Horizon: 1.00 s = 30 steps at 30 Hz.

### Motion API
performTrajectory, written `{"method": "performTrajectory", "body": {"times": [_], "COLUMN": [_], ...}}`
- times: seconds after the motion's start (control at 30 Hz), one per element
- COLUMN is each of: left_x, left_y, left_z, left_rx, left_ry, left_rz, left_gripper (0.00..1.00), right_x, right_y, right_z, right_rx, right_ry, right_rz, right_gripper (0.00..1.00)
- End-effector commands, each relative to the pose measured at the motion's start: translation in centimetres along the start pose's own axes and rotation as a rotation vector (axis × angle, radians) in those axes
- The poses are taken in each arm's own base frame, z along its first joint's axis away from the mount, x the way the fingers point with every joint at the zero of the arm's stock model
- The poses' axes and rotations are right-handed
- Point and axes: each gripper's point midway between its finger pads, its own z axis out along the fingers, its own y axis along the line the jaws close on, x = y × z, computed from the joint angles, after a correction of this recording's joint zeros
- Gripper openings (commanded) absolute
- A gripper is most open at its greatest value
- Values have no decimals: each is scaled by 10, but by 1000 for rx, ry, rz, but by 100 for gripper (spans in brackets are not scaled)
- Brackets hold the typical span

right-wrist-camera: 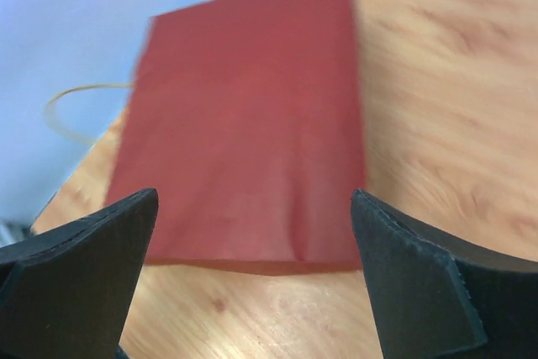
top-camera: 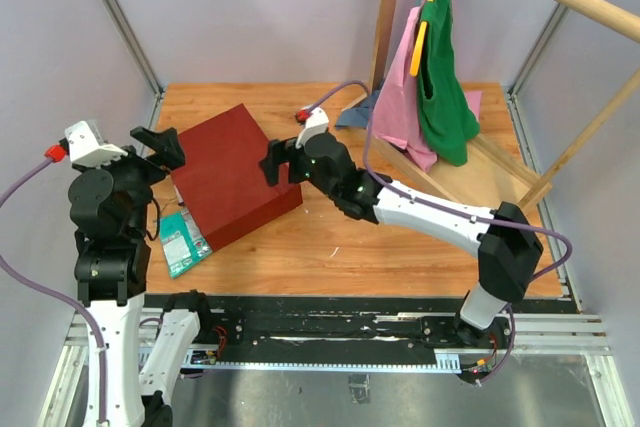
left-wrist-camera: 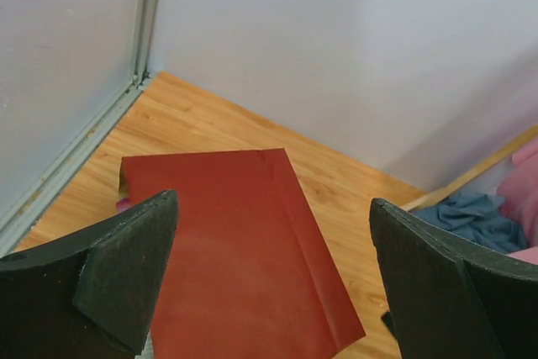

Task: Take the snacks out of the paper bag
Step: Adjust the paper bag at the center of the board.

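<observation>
Left end effector (left-wrist-camera: 269, 233) and right end effector (right-wrist-camera: 254, 208) gape empty beside the paper bag (top-camera: 232, 172)

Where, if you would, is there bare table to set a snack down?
Bare wood: the near strip between the paper bag and the right arm, and the far-left corner behind the bag. Crowded: far right under the garments, and beside the teal packet.

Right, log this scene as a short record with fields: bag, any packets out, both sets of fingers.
paper bag: dark red, lying flat on the table
teal packet: out on the table, beside the bag's near-left end
left fingers: open, empty, near the bag
right fingers: open, empty, near the bag's other end
</observation>
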Motion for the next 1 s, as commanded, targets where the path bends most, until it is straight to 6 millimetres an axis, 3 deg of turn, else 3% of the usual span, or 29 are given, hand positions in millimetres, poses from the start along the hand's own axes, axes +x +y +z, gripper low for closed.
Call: {"method": "performTrajectory", "body": {"times": [0.0, 0.17, 0.37, 0.63, 0.77, 0.97], "left_x": [14, 28, 36, 40, 40, 40], "left_y": [-8, -12, -8, -8, -8, -8], "left_z": [6, 9, 7, 7, 7, 7], "left_rx": [60, 93, 92, 96, 95, 95], "left_ry": [32, 70, 90, 94, 95, 94], "left_rz": [-8, -4, 22, 32, 37, 40], "left_gripper": [100, 100, 100, 100, 100, 100], "right_x": [32, 80, 116, 129, 135, 143], "right_y": [-50, -74, -79, -83, -87, -94], "right_z": [1, -2, 5, 18, 25, 32], "right_rx": [269, 451, 576, 628, 642, 657], "right_ry": [49, 125, 219, 234, 225, 223], "right_rz": [369, 731, 854, 877, 893, 910], "right_gripper": [98, 82, 75, 68, 54, 24]}}
